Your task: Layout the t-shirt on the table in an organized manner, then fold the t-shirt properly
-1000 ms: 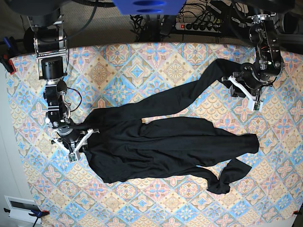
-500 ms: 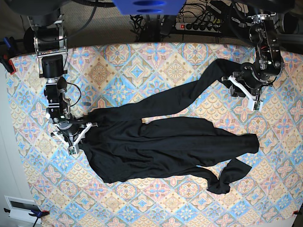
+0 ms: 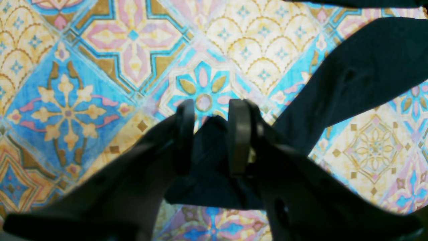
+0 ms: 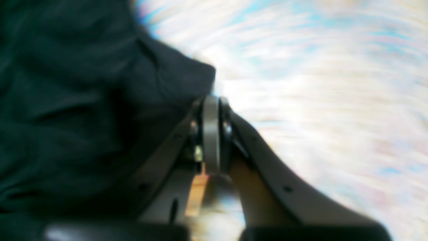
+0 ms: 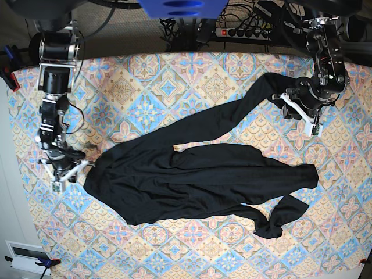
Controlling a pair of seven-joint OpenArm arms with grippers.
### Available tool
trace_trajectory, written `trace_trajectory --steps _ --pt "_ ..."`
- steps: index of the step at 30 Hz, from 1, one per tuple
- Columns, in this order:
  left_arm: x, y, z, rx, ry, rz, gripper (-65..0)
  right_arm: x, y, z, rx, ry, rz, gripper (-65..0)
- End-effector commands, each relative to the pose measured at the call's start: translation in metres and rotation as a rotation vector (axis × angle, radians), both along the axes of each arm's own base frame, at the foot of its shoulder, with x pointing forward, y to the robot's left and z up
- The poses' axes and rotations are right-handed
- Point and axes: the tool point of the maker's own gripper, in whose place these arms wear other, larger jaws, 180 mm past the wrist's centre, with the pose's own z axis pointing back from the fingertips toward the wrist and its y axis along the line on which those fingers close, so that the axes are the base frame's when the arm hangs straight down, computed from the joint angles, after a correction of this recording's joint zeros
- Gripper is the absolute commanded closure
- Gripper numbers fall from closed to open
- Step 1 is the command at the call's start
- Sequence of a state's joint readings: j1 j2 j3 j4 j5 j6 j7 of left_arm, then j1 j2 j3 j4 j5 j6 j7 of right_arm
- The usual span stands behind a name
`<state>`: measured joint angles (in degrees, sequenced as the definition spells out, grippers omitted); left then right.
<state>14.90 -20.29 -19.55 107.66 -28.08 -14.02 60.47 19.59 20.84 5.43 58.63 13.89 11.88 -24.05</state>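
Note:
The black t-shirt (image 5: pixel 197 180) lies spread across the patterned table (image 5: pixel 168 87), with one long sleeve running up to the far right. My right gripper (image 5: pixel 78 171) is at the shirt's left edge. In the right wrist view the right gripper (image 4: pixel 211 103) has its pads pressed together on the edge of the t-shirt (image 4: pixel 83 100). My left gripper (image 5: pixel 286 107) sits at the end of the far sleeve. In the left wrist view the left gripper (image 3: pixel 211 110) is open, and the cuff of the t-shirt (image 3: pixel 361 77) lies on the table below its fingers (image 3: pixel 239 134).
A power strip and cables (image 5: pixel 244 29) run beyond the far table edge. A blue object (image 5: pixel 183 9) hangs at the top centre. A red clamp (image 5: pixel 11 78) grips the table's left corner. A white device (image 5: pixel 26 256) sits off the near left corner.
My right gripper closed on the shirt's left edge and moved left, dragging that edge outward and widening the body. The left arm and the far sleeve stayed still.

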Motion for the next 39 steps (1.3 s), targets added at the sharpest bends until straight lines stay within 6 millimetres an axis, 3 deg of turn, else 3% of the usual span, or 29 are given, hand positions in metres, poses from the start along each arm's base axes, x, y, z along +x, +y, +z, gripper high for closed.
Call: trace_trajectory --steps 1,9,12,16,19,22,24,31,34,39 --pt "0.007 0.004 0.011 0.015 -0.042 -0.005 -17.4 0.001 -0.004 0.007 -0.005 -0.020 0.001 0.0" --pt "0.008 0.004 0.012 0.015 -0.046 -0.004 -17.4 -0.005 -0.034 0.016 -0.011 -0.040 -0.064 0.0" --pt "0.008 0.004 0.013 0.015 -0.048 -0.004 -17.4 0.001 -0.025 0.037 -0.033 -0.100 -0.031 -1.3" --pt "0.008 0.003 0.012 0.014 -0.047 -0.007 -17.4 0.001 -0.002 0.053 -0.068 -0.139 0.044 -10.8" --pt "0.009 0.002 0.012 0.012 -0.047 -0.007 -17.4 0.001 0.003 0.048 -0.071 -0.121 0.058 -16.4" --pt "0.008 0.005 0.013 0.015 -0.049 -0.001 -17.4 -0.005 0.000 0.029 -0.059 -0.049 0.042 -19.5" --pt "0.007 0.005 0.012 0.016 -0.044 -0.002 -17.4 0.005 -0.001 0.032 -0.055 -0.050 0.038 -21.1" --pt "0.007 0.005 0.012 0.016 -0.044 -0.002 -17.4 0.016 0.007 0.029 -0.051 -0.033 0.058 -18.2" --pt "0.008 0.005 0.013 0.015 -0.047 -0.001 -17.4 0.018 0.024 0.023 -0.013 -0.033 0.066 -18.5" --pt "0.008 0.003 0.012 0.014 -0.047 -0.006 -17.4 0.018 0.038 0.018 0.007 -0.025 0.080 -29.2"
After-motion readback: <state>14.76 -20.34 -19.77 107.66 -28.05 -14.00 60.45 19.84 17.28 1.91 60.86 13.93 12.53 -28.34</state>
